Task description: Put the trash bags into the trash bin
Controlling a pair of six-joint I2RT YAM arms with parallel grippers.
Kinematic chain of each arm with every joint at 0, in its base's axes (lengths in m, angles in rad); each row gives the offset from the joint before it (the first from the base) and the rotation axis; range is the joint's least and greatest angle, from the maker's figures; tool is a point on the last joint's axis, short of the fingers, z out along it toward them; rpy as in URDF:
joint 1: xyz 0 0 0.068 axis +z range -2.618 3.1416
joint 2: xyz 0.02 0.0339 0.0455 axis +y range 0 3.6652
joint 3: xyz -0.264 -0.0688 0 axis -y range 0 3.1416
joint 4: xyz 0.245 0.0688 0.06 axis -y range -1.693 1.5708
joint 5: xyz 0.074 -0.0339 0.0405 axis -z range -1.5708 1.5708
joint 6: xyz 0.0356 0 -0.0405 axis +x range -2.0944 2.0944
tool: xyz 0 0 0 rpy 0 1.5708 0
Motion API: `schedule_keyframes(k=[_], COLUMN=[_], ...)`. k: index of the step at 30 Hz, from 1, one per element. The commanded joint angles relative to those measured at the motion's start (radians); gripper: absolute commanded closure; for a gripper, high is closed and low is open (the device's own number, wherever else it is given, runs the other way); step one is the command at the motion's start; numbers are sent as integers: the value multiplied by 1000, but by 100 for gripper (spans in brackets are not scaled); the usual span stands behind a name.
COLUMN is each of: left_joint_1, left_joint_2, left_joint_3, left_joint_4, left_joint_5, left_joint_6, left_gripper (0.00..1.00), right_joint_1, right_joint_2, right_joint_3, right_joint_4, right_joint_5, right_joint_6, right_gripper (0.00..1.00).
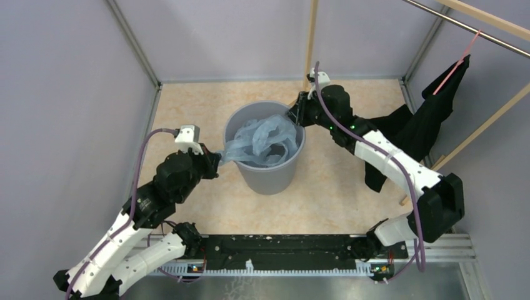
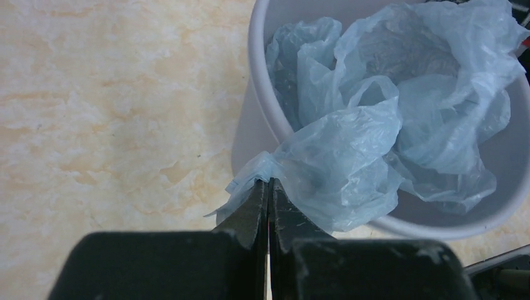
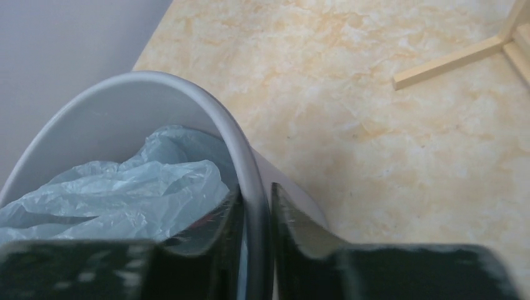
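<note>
Trash bags [image 1: 265,140] mostly inside the trash bin [image 1: 269,178], one corner draped over its rim.
The left gripper [image 2: 269,190] is pinched on that outside corner; the right gripper [image 3: 256,209] clamps the bin's rim. Pulling either could drag film out or tip the bin.

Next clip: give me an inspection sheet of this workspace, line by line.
Surface: beige marbled tabletop.
Job's things: grey trash bin upright at centre; blue trash bag mostly inside, one corner draped over the rim.
Clutter: black garment hanging from a rail, far right.
Tools: left tool shut on the bag's draped corner; right tool clamped on the bin's rim, one finger inside, one outside.
Cables: purple cable along each arm.
Surroundings: lilac walls, wooden struts.
</note>
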Motion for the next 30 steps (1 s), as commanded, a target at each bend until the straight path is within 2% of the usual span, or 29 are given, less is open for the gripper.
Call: schedule_keyframes(k=[1, 3, 5, 8, 10, 15, 17, 24, 30], left_joint_1=[-1, -1, -1, -1, -1, -1, -1, -1, -1], left_joint_2=[27, 24, 21, 23, 25, 27, 28, 19, 13], left_joint_3=[16, 4, -6, -10, -12, -21, -21, -24, -26], left_joint_4=[38, 41, 49, 55, 61, 73, 77, 79, 81], left_joint_5=[-28, -34, -33, -32, -29, -23, -14, 8, 17], left_joint_6=[14, 14, 18, 21, 23, 23, 19, 6, 3], left_gripper=[100, 100, 100, 100, 100, 100, 100, 100, 100], right_joint_1=[2, 3, 6, 43, 115, 367, 447, 534, 580], right_joint_2=[16, -17, -51, -89, -102, -90, -74, -23, 13], right_joint_3=[157, 171, 221, 321, 369, 390, 396, 338, 299], right_joint_4=[-169, -243, -332, -495, -557, -547, -536, -468, -369], right_joint_5=[72, 141, 210, 319, 388, 384, 436, 565, 582], right_joint_6=[-107, -116, -124, -138, -148, -114, -82, 117, 164], right_gripper=[62, 37, 24, 17, 15, 11, 11, 16, 28])
